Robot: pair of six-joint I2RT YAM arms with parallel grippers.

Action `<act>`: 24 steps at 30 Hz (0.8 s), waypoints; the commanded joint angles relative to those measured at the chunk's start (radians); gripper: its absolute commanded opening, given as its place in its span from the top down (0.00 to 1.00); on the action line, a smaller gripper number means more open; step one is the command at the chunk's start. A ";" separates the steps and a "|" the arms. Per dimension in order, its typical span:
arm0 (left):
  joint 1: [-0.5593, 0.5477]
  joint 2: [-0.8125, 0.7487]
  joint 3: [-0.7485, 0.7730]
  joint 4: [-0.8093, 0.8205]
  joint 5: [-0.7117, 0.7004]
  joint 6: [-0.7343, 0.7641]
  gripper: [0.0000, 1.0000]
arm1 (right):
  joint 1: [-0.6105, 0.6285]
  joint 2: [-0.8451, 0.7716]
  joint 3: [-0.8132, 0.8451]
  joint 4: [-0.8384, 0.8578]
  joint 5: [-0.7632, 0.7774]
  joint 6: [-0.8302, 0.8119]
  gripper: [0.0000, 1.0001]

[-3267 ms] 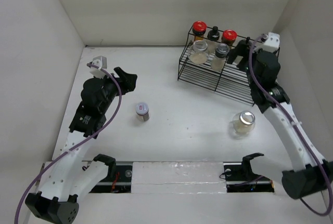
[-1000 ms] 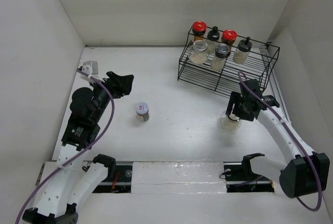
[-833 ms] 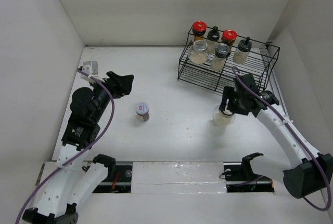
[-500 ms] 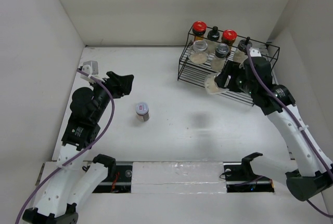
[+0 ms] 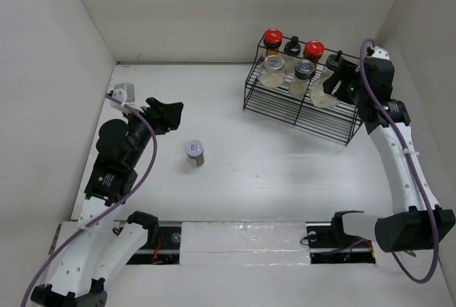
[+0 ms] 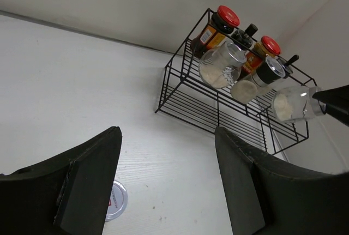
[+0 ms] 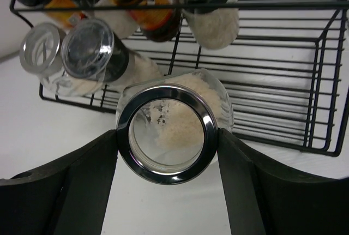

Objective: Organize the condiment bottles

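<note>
My right gripper (image 5: 332,87) is shut on a squat clear jar (image 5: 322,96) of pale grains, its chrome-rimmed lid (image 7: 168,134) facing the wrist camera. It holds the jar tilted over the right front of the black wire rack (image 5: 306,119). On the rack stand two red-lidded jars (image 5: 272,38) (image 5: 314,49), a black-capped bottle (image 5: 293,43), a clear jar (image 5: 271,70), a grey-lidded shaker (image 5: 303,75) and a pale bottle (image 7: 210,11). A small jar (image 5: 194,152) stands alone on the table. My left gripper (image 5: 165,113) hovers open above the table, to the left of it, holding nothing.
White walls close in the table on the left, back and right. The rack (image 6: 180,104) sits against the back right corner. A metal rail (image 5: 242,239) with the arm bases runs along the near edge.
The right gripper lifted the clear jar off the table at right and carried it up and back to the rack. The left arm stayed still.
</note>
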 commanded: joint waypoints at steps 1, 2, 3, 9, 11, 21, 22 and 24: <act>-0.003 0.003 -0.002 0.046 0.009 0.002 0.35 | -0.050 -0.009 0.079 0.214 -0.068 0.000 0.42; -0.003 0.003 -0.002 0.046 0.009 0.002 0.35 | -0.074 0.003 0.079 0.215 -0.077 0.000 0.42; -0.003 0.003 -0.002 0.046 0.009 0.002 0.35 | -0.083 0.015 0.088 0.230 -0.077 0.000 0.42; -0.003 0.013 -0.002 0.046 0.009 0.002 0.35 | -0.128 0.127 0.124 0.242 -0.112 -0.009 0.42; -0.003 0.013 -0.002 0.046 0.009 0.002 0.35 | -0.137 0.141 0.124 0.251 -0.112 -0.009 0.42; -0.003 0.022 -0.002 0.046 0.009 0.002 0.35 | -0.122 0.227 0.146 0.224 -0.122 -0.020 0.40; -0.003 0.022 -0.002 0.046 0.009 0.002 0.35 | -0.122 0.242 0.147 0.206 -0.121 -0.020 0.38; -0.003 0.022 -0.002 0.046 0.009 0.002 0.35 | -0.094 0.252 0.157 0.193 -0.106 -0.032 0.33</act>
